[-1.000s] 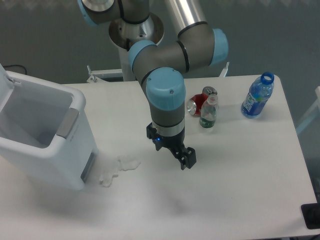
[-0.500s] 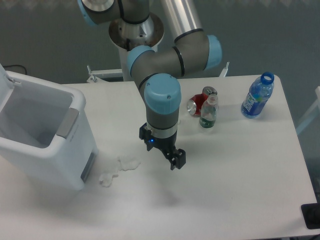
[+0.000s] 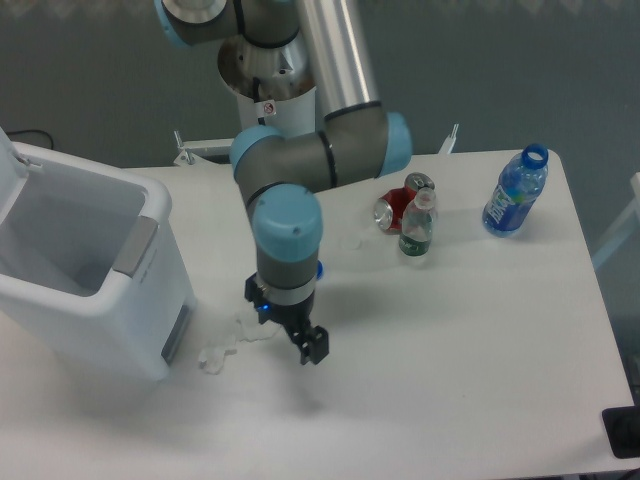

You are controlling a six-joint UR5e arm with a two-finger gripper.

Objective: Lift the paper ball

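Note:
The paper ball (image 3: 243, 326) is a pale crumpled white wad on the white table, just right of the white bin. My gripper (image 3: 287, 325) hangs from the arm, pointing down, right beside the ball's right edge and covering part of it. The jaws look open and hold nothing, with one black finger (image 3: 313, 346) showing clearly at the lower right. A smaller, thinner white scrap (image 3: 213, 358) lies to the lower left of the ball.
A white open bin (image 3: 90, 290) stands at the left. A crushed red can (image 3: 398, 205), a small clear bottle (image 3: 417, 227) and a blue-tinted bottle (image 3: 515, 192) stand at the back right. A pale scrap (image 3: 351, 240) lies near the can.
The arm has swung left and slightly toward the front, bringing the gripper from the table's middle to the paper ball. The ball and scrap have not moved.

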